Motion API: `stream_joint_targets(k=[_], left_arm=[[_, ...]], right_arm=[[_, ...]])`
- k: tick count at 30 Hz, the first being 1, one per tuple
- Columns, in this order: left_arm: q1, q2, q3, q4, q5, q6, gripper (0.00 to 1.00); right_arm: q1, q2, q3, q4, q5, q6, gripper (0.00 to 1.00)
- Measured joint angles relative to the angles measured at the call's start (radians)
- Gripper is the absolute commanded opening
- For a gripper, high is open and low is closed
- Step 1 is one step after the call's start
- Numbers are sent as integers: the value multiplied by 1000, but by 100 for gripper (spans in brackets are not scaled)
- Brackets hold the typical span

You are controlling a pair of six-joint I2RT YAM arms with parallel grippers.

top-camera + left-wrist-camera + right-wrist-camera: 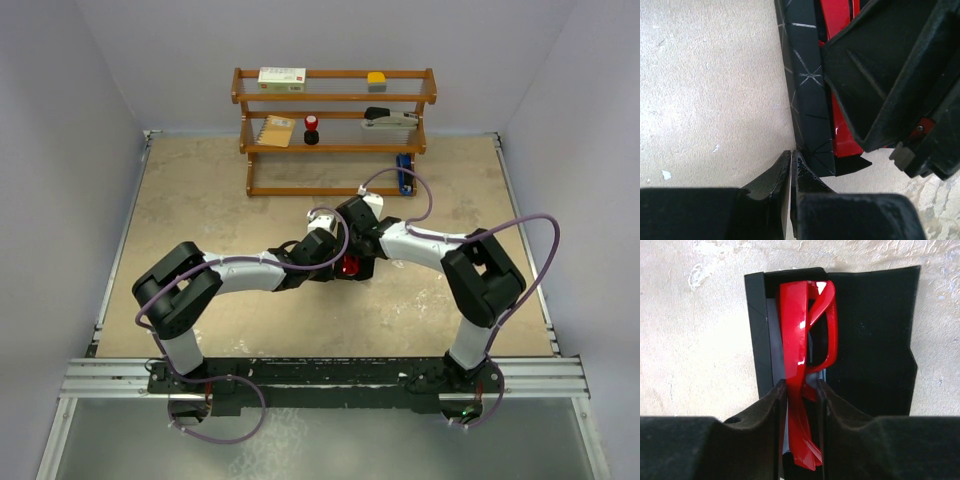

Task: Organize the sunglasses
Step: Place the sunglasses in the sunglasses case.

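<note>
The red sunglasses (795, 340), folded, stand on edge inside an open black case (870, 340) that lies flat on the beige table. My right gripper (801, 385) is partly open around the sunglasses at their near end, one finger on each side. A pale blue strip (772, 335) shows in the case beside the frame. In the left wrist view the case edge (807, 100) and a bit of the sunglasses (840, 20) show. My left gripper (791, 154) is shut and empty, its tips against the case's near corner. From above, both grippers meet at the sunglasses (349, 265).
A wooden shelf (333, 130) stands at the back of the table, holding a white box (282, 78), a yellow item (376, 77), a tan booklet (277, 130), a small red and black object (311, 128) and a blue object (404, 172).
</note>
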Motion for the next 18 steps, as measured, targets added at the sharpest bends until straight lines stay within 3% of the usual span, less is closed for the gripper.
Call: stream_joint_targets(k=[9,15,18], left_arm=[[0,0,3,-1,0,0,0],[0,0,3,-1,0,0,0],[0,0,3,-1,-1,0,0]], right_arm=[[4,-79,-9,-26,9,-3,39],[4,-144,-51,-26,8,-6,11],[4,-156,-87,-18,5,-8,3]])
